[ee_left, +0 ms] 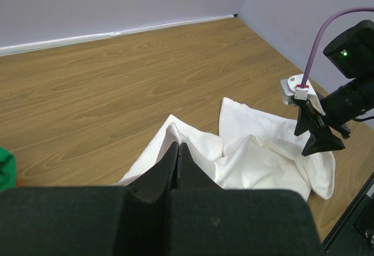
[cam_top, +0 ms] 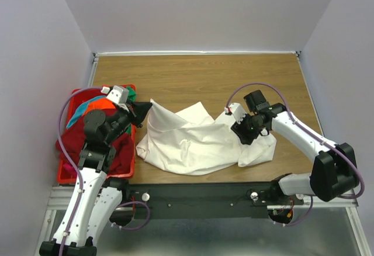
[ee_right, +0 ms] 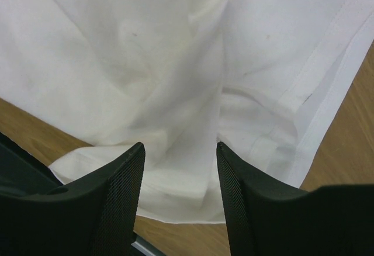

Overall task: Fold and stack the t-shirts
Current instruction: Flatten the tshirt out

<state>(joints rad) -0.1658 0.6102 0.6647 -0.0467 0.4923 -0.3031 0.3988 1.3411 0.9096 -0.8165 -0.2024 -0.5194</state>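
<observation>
White t-shirt (cam_top: 193,142) lies crumpled at centre of the top view; no fold is made and no stack is begun. Left gripper (cam_top: 145,111) is clenched on its upper-left edge. Right gripper (cam_top: 242,132) hovers released over its right side, grasping nothing. Other t-shirts (cam_top: 120,148) sit heaped in the red basket (cam_top: 61,177) at centre left. Bare table (cam_top: 204,75) across the upper frame gives spreading room; the shirt's lower hem lies just beside the near edge.

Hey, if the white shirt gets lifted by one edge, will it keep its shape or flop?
Probably flops: the white shirt lies in soft folds. It peaks toward the shut left claw, so it likely drapes when raised. Thin cloth, probably light.
</observation>
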